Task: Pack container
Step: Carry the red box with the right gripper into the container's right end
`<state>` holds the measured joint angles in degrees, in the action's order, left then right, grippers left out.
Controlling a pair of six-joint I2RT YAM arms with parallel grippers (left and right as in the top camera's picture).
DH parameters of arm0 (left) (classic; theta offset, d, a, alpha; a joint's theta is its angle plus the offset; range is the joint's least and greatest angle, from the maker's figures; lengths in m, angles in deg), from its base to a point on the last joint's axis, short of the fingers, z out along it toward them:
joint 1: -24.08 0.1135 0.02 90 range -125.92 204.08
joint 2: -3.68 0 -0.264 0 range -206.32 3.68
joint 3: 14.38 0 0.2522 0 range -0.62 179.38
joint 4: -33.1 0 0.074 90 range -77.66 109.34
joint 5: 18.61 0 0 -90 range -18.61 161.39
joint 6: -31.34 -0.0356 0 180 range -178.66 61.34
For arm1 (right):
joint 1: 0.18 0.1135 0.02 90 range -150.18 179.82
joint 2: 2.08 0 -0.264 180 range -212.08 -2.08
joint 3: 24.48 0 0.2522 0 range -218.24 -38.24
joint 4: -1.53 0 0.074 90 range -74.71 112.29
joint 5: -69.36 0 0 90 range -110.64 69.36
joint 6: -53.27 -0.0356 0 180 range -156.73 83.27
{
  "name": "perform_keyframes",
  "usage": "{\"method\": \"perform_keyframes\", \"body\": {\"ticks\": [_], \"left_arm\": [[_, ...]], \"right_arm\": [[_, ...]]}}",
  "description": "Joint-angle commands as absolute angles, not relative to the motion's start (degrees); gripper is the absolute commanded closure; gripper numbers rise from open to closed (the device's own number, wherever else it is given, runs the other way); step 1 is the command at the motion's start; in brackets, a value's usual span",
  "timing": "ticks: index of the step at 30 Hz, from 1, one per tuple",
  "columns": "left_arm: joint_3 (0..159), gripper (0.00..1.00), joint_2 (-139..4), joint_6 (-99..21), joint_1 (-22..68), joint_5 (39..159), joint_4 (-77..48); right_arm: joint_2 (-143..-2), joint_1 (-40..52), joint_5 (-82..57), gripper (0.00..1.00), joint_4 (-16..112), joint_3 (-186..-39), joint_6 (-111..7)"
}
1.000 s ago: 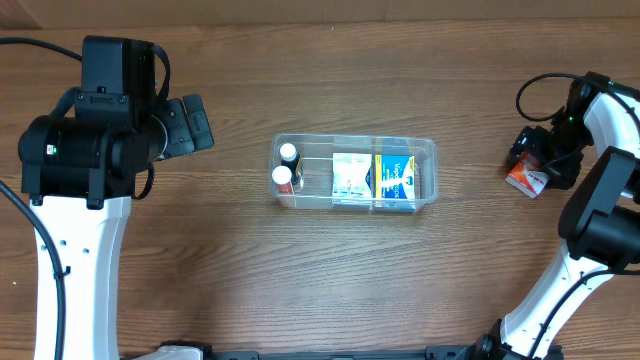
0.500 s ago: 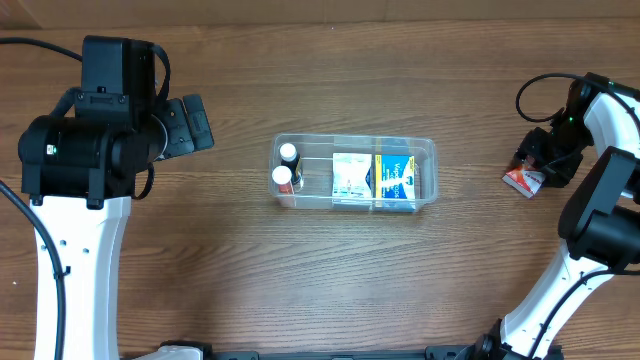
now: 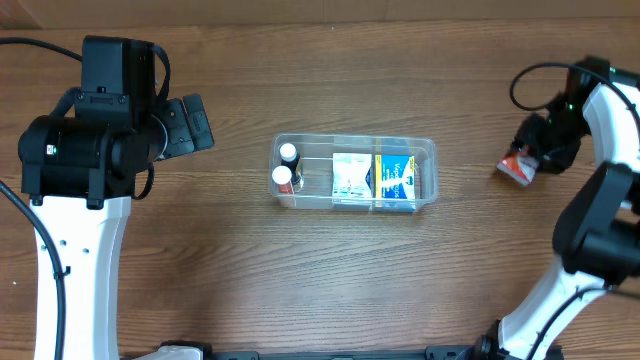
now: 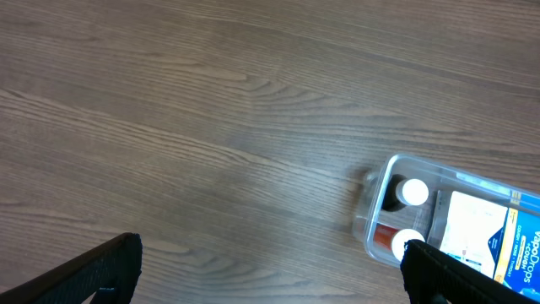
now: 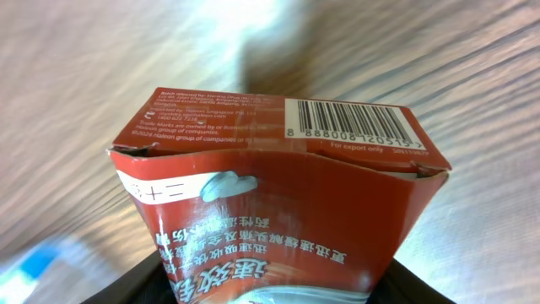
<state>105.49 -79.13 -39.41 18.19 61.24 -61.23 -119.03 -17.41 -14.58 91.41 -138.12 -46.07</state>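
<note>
The clear plastic container point(image 3: 355, 173) lies mid-table and holds two small white-capped bottles point(image 3: 286, 165) at its left end, a white box point(image 3: 350, 178) and a blue-and-yellow box point(image 3: 396, 180). It also shows in the left wrist view point(image 4: 380, 190). My right gripper point(image 3: 530, 158) at the far right is shut on a red box point(image 3: 514, 169), which fills the right wrist view point(image 5: 278, 203) and is held off the table. My left gripper point(image 4: 270, 270) is open and empty, left of the container.
The wooden table point(image 3: 320, 270) carries nothing else loose. My left arm's bulky body point(image 3: 95, 130) stands at the left and my right arm point(image 3: 600, 220) runs along the right edge.
My right gripper has lifted the red box off the table and carried it slightly left and towards the back. The left arm and the container have not moved.
</note>
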Motion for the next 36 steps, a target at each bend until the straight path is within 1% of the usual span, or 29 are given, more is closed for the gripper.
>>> {"method": "perform_keyframes", "body": {"ticks": [1, 5, 7, 11, 15, 19, 30, 36], "left_arm": [[105.2, 0.0, -79.5, -40.5, 18.5, 60.5, -61.0], [105.2, 0.0, -79.5, -40.5, 18.5, 60.5, -61.0], [105.2, 0.0, -79.5, -40.5, 18.5, 60.5, -61.0], [105.2, 0.0, -79.5, -40.5, 18.5, 60.5, -61.0], [105.2, 0.0, -79.5, -40.4, 18.5, 60.5, -61.1], [105.2, 0.0, -79.5, -40.5, 18.5, 60.5, -61.3], [105.2, 0.0, -79.5, -40.5, 18.5, 60.5, -61.4], [105.2, 0.0, -79.5, -40.5, 18.5, 60.5, -61.4]], "right_arm": [[-106.5, -9.8, -11.5, 0.42, 91.3, -140.8, -45.2], [-98.8, 0.9, -11.6, 0.42, 90.8, -140.8, -44.3], [-97.1, 6.2, -11.7, 0.42, 90.7, -140.8, -44.2], [-97.2, 14.5, -13.8, 0.42, 90.6, -140.3, -47.2], [-99.1, 19.6, -16.5, 0.42, 90.4, -138.0, -49.4], [-101.3, 20.7, -16.7, 0.41, 88.6, -133.2, -50.1], [-103.6, 20.0, -16.7, 0.41, 76.5, -115.6, -51.6], [-104.0, 20.0, -18.1, 0.41, 73.7, -113.9, -51.6]]}}
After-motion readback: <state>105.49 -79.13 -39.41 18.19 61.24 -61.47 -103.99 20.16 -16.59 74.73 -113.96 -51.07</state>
